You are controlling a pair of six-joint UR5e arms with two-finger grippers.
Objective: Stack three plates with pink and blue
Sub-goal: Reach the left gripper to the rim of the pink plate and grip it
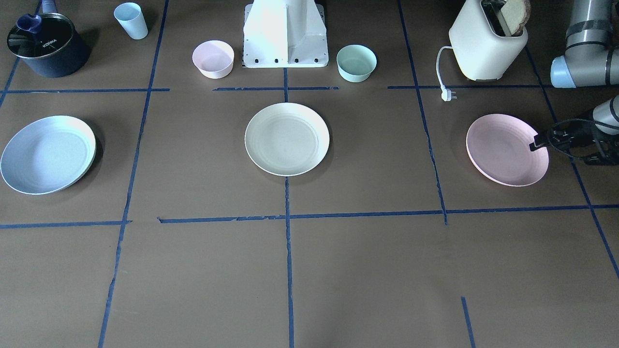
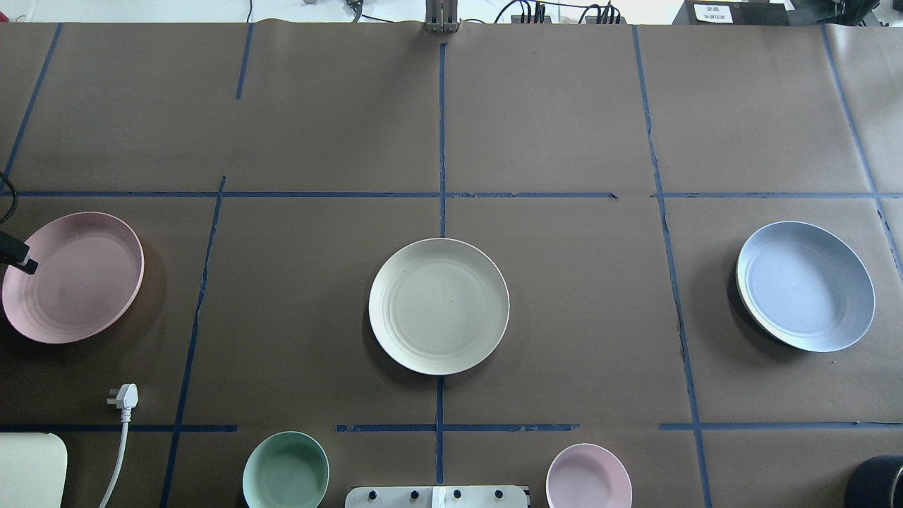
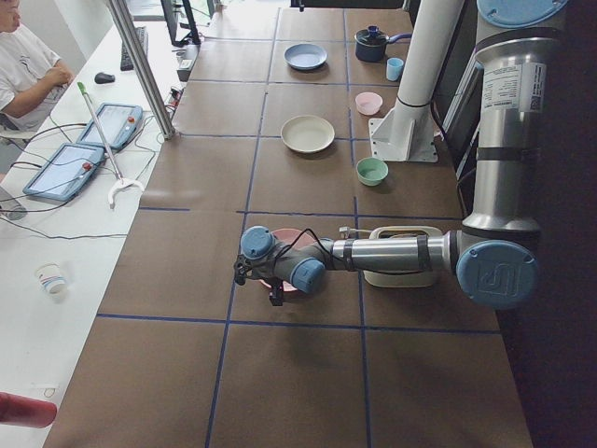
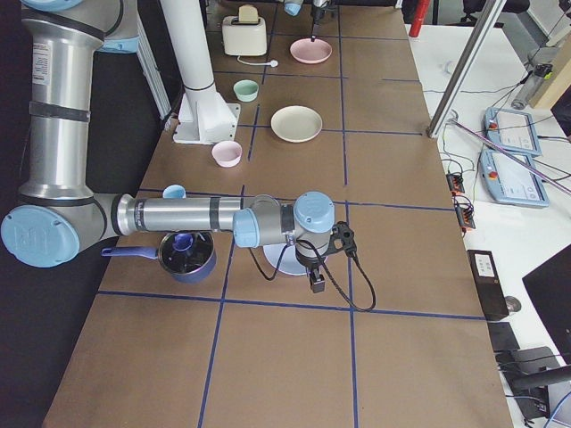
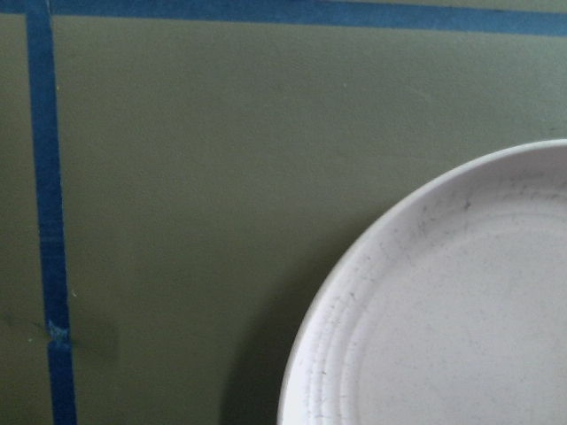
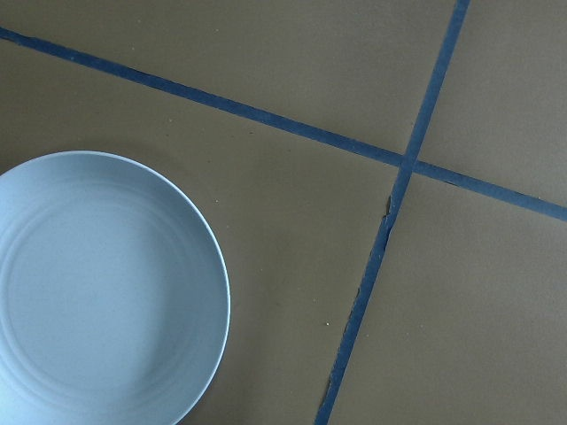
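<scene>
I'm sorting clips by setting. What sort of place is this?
Probably a robotics lab, not a kitchen: a table marked off with blue tape, control tablets on a side desk, and a person seated beside them.

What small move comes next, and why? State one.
Probably lower the left gripper onto the pink plate's rim and grip it. Its tips are already at that rim, and the pink plate, cream plate and blue plate all lie apart, with nothing stacked yet.
</scene>
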